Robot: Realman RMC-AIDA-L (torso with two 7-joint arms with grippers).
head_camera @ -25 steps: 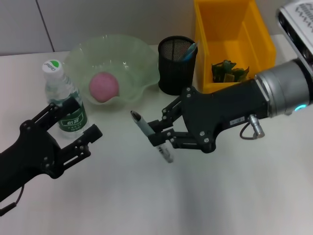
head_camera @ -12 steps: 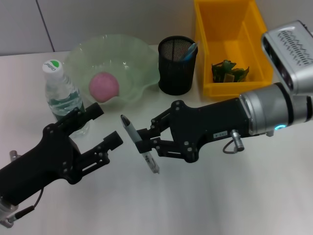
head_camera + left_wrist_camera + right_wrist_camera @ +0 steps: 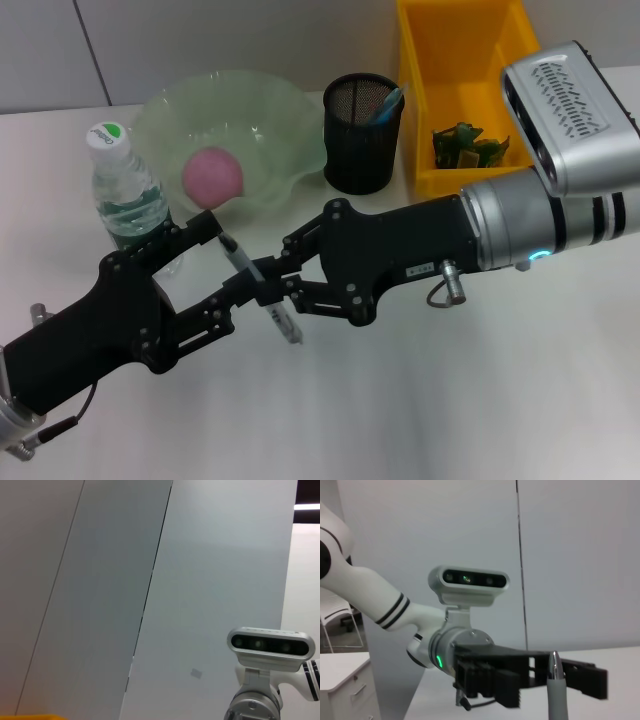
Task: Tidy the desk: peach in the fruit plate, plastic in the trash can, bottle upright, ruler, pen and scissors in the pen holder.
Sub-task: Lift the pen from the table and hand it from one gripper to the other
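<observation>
On the white counter (image 3: 450, 400) the yellow trash can (image 3: 475, 90) already holds a scrap of green plastic (image 3: 465, 145), the pale green fruit plate (image 3: 230, 130) holds the peach (image 3: 212, 176), the water bottle (image 3: 125, 190) stands upright, and the black mesh pen holder (image 3: 363, 132) has a blue item in it. The thing in play is the grey pen (image 3: 258, 287), held in the air above the counter between the two arms, tilted with its dark tip up toward the fruit plate. It looks light, stiff and smooth, so it should pivot or slip readily if pinched off-centre; a hold across the mid-barrel seems safest. The right tool (image 3: 272, 290) is closed on the pen near its middle. The left tool (image 3: 215, 270) is spread wide, its upper finger beside the pen's tip and its lower finger close to the barrel; I cannot tell whether either touches, though it appears to grip nothing. In the right wrist view, the pen's end (image 3: 556, 685) stands before the left tool (image 3: 570, 672).
</observation>
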